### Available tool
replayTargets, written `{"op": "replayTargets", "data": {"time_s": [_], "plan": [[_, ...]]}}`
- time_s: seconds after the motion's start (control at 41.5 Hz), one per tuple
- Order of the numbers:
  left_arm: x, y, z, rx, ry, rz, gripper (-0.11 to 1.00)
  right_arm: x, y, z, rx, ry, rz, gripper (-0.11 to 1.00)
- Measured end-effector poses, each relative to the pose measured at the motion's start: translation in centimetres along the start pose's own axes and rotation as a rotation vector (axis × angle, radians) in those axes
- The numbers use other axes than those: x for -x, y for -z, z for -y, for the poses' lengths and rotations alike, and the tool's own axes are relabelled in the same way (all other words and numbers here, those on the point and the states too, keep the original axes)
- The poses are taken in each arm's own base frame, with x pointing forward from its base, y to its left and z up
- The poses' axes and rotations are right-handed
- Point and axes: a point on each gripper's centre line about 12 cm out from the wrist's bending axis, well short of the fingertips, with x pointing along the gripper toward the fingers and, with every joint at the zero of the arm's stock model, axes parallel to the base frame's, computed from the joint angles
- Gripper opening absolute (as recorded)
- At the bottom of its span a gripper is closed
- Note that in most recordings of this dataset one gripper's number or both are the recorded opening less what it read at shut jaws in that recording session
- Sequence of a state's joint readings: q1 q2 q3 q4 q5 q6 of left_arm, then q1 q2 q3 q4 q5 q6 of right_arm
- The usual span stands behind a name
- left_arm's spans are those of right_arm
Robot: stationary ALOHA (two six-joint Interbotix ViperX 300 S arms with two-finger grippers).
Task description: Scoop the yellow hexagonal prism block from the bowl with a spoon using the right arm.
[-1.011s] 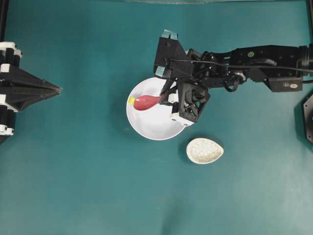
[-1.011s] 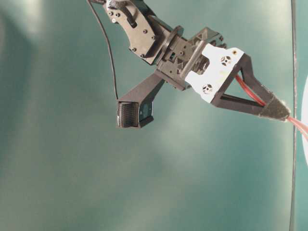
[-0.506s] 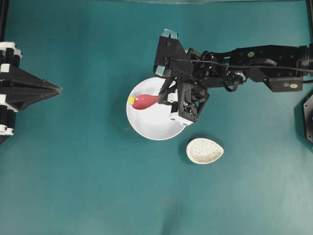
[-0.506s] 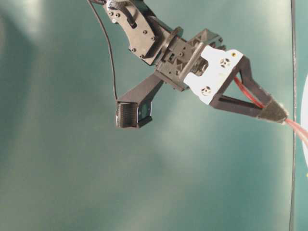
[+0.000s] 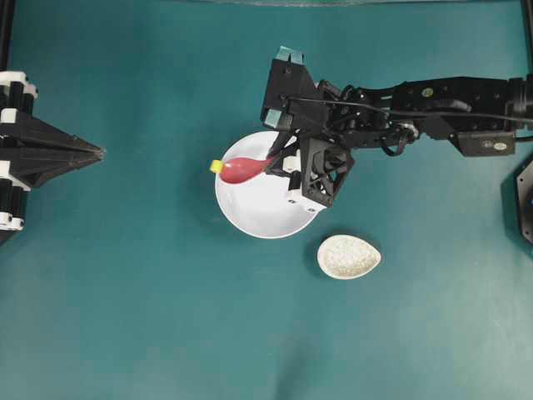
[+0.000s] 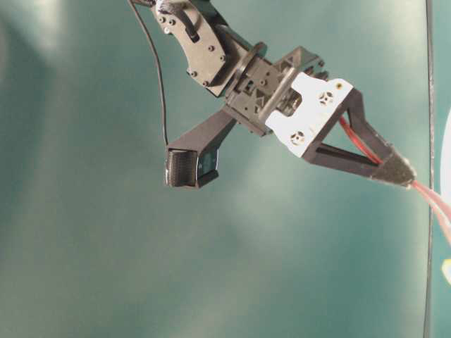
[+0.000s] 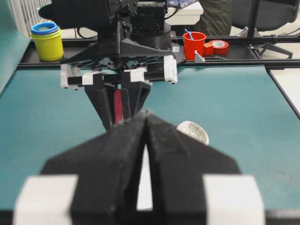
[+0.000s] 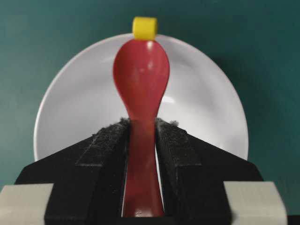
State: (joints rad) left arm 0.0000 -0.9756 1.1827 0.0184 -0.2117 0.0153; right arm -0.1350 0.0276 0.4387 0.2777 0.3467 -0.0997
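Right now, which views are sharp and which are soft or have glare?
Overhead: sharp and evenly lit, bowl crisp. Table-level: pale glare patches on the teal surface. Left wrist: left tool blurred up close. Right wrist: spoon reasonably sharp, pads soft.

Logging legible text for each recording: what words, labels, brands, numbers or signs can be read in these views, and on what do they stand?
No text can be read in any view.
A small pale sticker on the right arm in the overhead view: too small to read.
The spoon, bowl, yellow block, speckled rest, red cup and stacked cups: no markings visible.
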Motion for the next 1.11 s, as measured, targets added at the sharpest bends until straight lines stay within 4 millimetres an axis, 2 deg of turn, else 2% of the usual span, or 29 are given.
{"op": "replayTargets", "data": {"time_s": [0.554, 0.698, 0.891, 1.107], "plan": [[0.0, 0.0, 0.0, 0.002, 0.0, -0.002, 0.0, -0.1, 0.3, 0.0, 0.001, 0.0, -0.009, 0.24], [0.0, 0.1, 0.0, 0.002, 0.0, -0.008, 0.0, 0.3, 1.0, 0.0, 0.0, -0.003, -0.044, 0.24], [0.0, 0.2, 0.0, 0.0, 0.0, -0.018, 0.0, 3.2, 1.9, -0.9, 0.017, -0.022, -0.025, 0.24], [0.0, 0.2, 0.0, 0.002, 0.0, -0.017, 0.0, 7.5, 4.5, -3.2, 0.032, -0.078, 0.06, 0.24]]}}
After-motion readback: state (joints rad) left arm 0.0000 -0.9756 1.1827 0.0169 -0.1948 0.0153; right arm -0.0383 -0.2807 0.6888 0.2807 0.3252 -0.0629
